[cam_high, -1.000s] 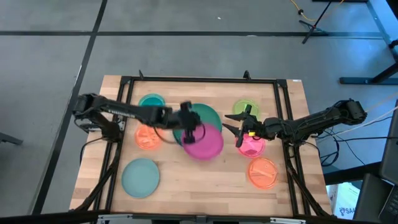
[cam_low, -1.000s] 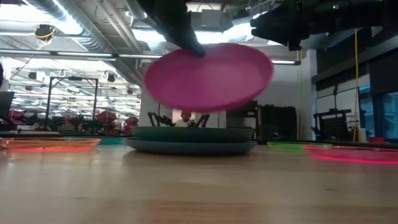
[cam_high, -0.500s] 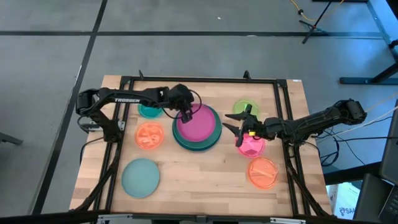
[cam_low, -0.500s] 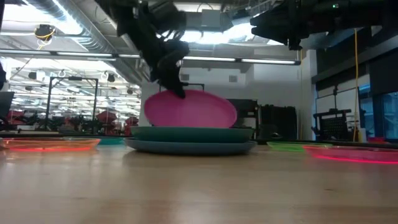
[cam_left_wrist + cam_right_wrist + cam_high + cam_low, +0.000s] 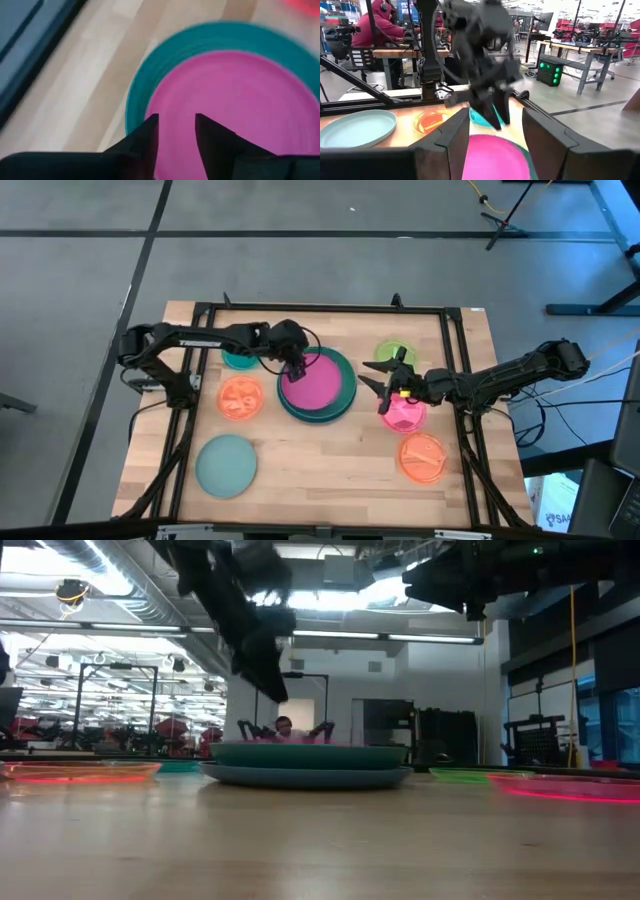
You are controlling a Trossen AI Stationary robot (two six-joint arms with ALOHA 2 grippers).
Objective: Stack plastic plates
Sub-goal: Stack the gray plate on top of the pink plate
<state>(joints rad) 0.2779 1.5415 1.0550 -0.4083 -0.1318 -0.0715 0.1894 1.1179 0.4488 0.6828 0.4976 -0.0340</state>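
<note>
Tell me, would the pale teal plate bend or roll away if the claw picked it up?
Probably neither. The pale teal plate looks like stiff opaque plastic, so it should hold its shape. It lies flat on the table, so it would likely slide rather than roll. It is probably light.

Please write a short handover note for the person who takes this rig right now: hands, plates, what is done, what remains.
Left hand: open, above the round magenta plastic plate, which lies on the large green plate, itself on a blue one.
Right hand: open, waiting by the small pink plate.
Done: three large plates stacked.
Left: pale teal large plate; small teal, lime, pink and two orange plates.
</note>
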